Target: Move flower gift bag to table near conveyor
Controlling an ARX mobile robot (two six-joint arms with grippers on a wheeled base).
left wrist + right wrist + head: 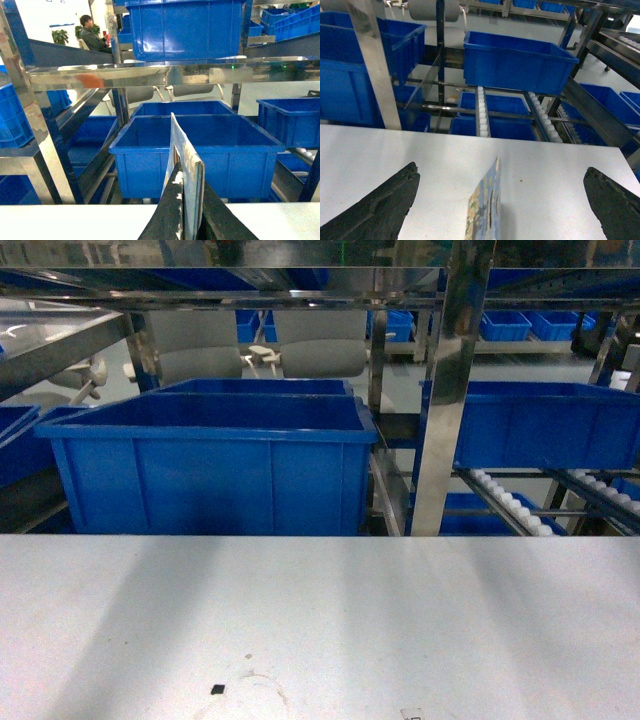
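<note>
1. Conveyor (520, 508): steel-framed rack filling the background of the head view, with sloping rows of white rollers, so bins feed down toward the table edge by gravity.
2. Table (320, 620): flat grey top directly in front of the rack. That makes it the drop zone; neither arm nor the bag shows in the head view.
3. Big blue bin (205, 465) sits on the rack just behind the table's far edge. It looks empty in the left wrist view, though its floor is only partly visible. A 2nd blue bin (545, 425) sits to the right; its contents are hidden.
4. Right gripper (500, 200): jaws spread wide, holding nothing, hanging over the table with the bag between them but apart from both.
5. Left gripper (187, 220): jaws closed on the flower gift bag (186, 165), pinched low so it stands upright, edge-on.
6. The bag is above the near table area. I judge carrying it further over the table is the next step.
</note>
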